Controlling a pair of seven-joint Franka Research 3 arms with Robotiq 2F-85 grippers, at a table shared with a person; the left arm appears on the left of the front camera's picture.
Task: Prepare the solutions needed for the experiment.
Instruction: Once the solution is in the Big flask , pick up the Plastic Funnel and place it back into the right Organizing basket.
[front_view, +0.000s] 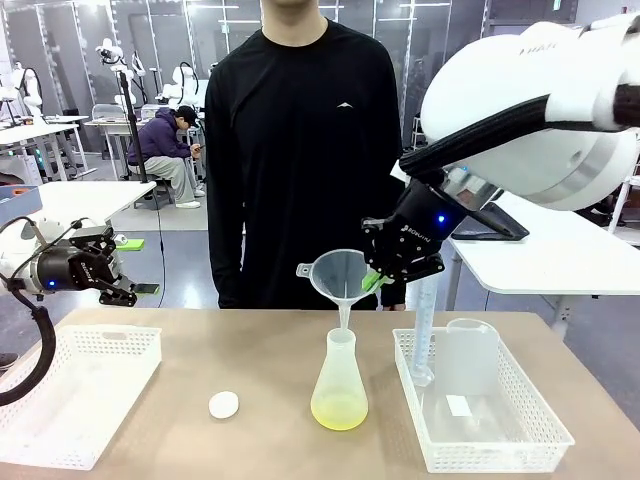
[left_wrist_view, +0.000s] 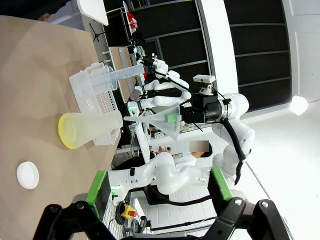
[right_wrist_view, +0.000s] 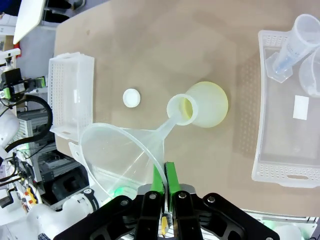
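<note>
Vertically, the flask (front_view: 339, 362) of solutions (front_view: 339, 411) points neck-up at the funnel (front_view: 338, 272).

Place: you're looking at a robotics lab.
Labware: conical flask (front_view: 339, 375) holding yellow-green solution (front_view: 339, 412), funnel (front_view: 335, 270), graduated cylinder (front_view: 425, 320), perforated baskets (front_view: 100, 340).
Bench: your wooden table (front_view: 260, 360).
Background: white worktables (front_view: 75, 198), a seated person (front_view: 165, 145).

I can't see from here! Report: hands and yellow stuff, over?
Right gripper shut on funnel, spout at flask mouth. Left gripper open, empty. Yellow solution shallow in flask. White disc beside, not blocking.
</note>
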